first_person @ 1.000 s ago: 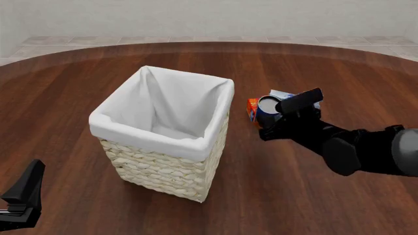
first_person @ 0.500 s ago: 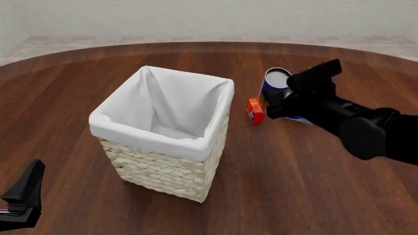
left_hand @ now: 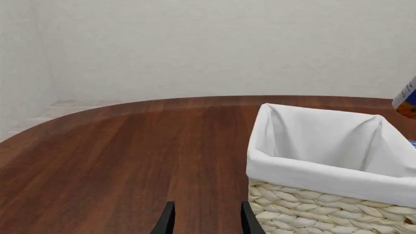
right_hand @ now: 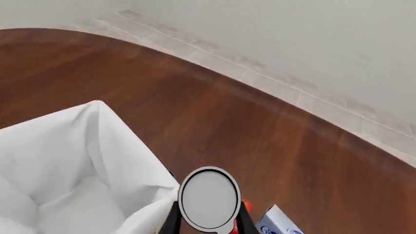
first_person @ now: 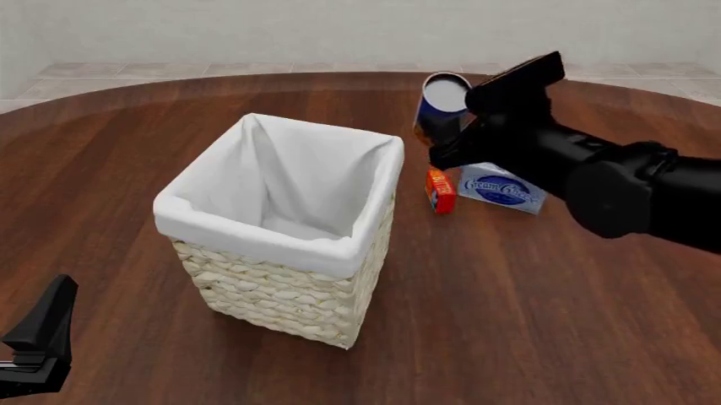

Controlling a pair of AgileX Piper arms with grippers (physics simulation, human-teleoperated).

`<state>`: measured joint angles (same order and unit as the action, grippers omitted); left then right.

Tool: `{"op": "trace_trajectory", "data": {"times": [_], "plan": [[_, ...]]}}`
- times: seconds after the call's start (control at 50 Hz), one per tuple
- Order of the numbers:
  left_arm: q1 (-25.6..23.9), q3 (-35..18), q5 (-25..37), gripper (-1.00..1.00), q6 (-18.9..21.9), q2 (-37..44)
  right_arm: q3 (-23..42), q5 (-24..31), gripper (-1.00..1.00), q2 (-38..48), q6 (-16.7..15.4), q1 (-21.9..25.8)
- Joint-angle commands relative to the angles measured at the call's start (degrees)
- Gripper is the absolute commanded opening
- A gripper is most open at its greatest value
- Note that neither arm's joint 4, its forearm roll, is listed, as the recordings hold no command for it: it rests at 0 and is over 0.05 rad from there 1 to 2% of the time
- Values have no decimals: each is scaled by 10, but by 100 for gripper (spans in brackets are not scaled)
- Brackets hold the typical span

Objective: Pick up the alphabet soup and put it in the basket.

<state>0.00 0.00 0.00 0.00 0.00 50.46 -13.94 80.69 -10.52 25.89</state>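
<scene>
The alphabet soup can (first_person: 441,106), blue with a silver-grey lid, hangs in the air just right of the basket's far right corner, held by my right gripper (first_person: 462,126), which is shut on it. In the right wrist view the can's lid (right_hand: 208,198) sits between the fingers, next to the basket's lined corner (right_hand: 97,161). The basket (first_person: 287,224), cream wicker with white cloth lining, stands left of centre; it also shows in the left wrist view (left_hand: 331,161). An edge of the can (left_hand: 406,97) shows there too. My left gripper (left_hand: 204,222) is open and empty near the front left.
A small orange-red box (first_person: 440,191) and a flat blue-and-white cream cheese box (first_person: 501,188) lie on the brown wooden table (first_person: 541,312) right of the basket, below the lifted can. The table's far edge curves before a tiled floor and a pale wall.
My right gripper has lifted the can off the table from beside the boxes and carried it up and left toward the basket. The left arm has not moved.
</scene>
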Motion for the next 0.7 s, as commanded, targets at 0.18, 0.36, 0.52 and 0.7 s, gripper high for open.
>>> {"op": "trace_trajectory", "data": {"times": [0.18, 0.36, 0.52, 0.7], "plan": [[0, 0, 0, 100, 0, 0, 68, 8, -100, 28, 6, 64], [0, 0, 0, 100, 0, 0, 92, 11, -100, 54, 7, 102], [0, 0, 0, 100, 0, 0, 109, 11, -100, 80, 12, 131], [0, 0, 0, 100, 0, 0, 129, 12, -100, 105, 15, 169]]}}
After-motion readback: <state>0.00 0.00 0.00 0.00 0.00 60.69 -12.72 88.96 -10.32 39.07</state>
